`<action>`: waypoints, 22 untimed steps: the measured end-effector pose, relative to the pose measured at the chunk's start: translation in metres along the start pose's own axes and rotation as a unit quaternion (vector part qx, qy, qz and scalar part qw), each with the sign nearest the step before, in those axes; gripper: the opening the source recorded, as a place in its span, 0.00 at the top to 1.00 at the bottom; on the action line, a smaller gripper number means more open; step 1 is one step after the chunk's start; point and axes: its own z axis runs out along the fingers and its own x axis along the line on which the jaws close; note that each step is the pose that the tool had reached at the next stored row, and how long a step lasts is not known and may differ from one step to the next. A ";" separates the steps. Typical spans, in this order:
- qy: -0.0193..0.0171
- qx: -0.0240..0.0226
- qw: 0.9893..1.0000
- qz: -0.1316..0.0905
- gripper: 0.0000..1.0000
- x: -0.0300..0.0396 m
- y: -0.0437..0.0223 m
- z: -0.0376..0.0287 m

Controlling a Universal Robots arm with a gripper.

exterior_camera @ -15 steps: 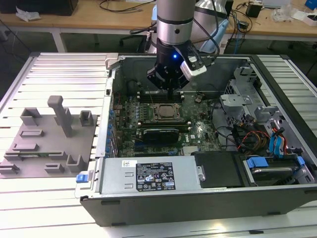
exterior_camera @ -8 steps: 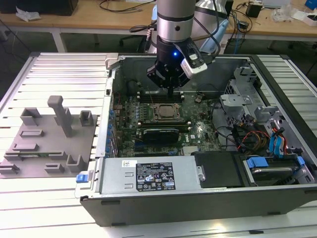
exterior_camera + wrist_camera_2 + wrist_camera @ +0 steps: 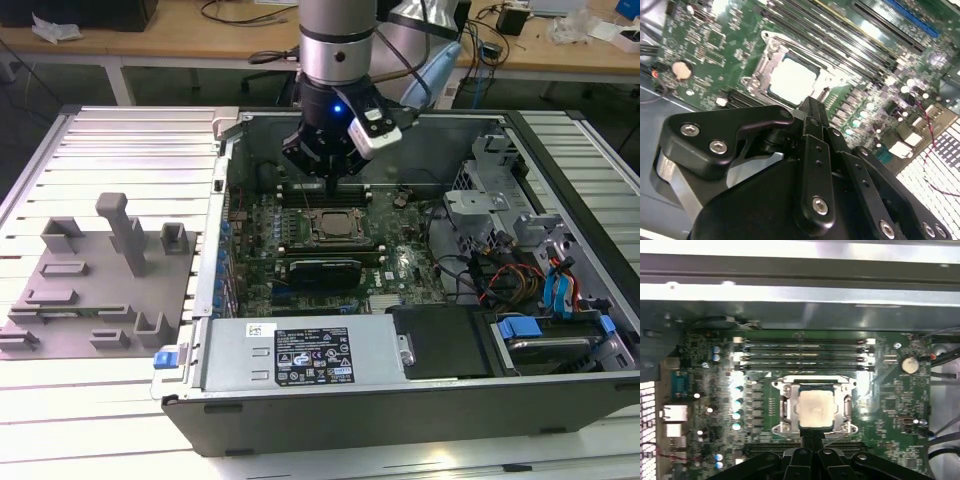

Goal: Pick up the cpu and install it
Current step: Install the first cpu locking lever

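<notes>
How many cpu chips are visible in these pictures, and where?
1. The cpu sits in the socket frame on the motherboard, just beyond the shut gripper. Others may be hidden behind it.

Exterior overview; wrist views close above cpu (image 3: 815, 407)

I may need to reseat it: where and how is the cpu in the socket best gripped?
By two opposite edges of the cpu, coming straight down from above. It lies flat inside the socket frame with only its pale top exposed. The frame hems every side, so a sideways approach looks blocked. The gripper hangs near the frame's edge.
</notes>
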 end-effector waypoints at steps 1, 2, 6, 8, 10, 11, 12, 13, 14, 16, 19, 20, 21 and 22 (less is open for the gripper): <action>0.000 0.000 1.000 0.000 0.89 0.0045 0.0000 -0.0001; 0.000 0.000 1.000 0.000 0.89 0.0078 0.0000 -0.0001; -0.001 0.000 1.000 0.000 0.89 0.0283 0.0001 -0.0008; -0.001 0.000 1.000 0.001 0.89 0.0303 0.0001 -0.0009; -0.001 0.000 1.000 0.001 0.89 0.0306 0.0001 -0.0009; -0.001 0.000 1.000 0.001 0.89 0.0306 0.0000 -0.0009; 0.000 0.000 1.000 0.001 0.89 0.0307 0.0000 -0.0009; 0.002 -0.001 1.000 0.001 0.89 0.0307 0.0000 -0.0008; 0.010 -0.004 1.000 0.001 0.89 0.0307 -0.0001 -0.0007; 0.015 -0.011 1.000 0.001 0.89 0.0307 -0.0004 -0.0004; 0.019 -0.045 0.999 0.002 0.89 0.0307 -0.0020 -0.0004; 0.020 -0.054 0.998 0.002 0.89 0.0307 -0.0024 -0.0003; 0.020 -0.057 0.998 0.002 0.89 0.0308 -0.0025 -0.0002; 0.020 -0.058 0.998 0.002 0.89 0.0311 -0.0024 0.0002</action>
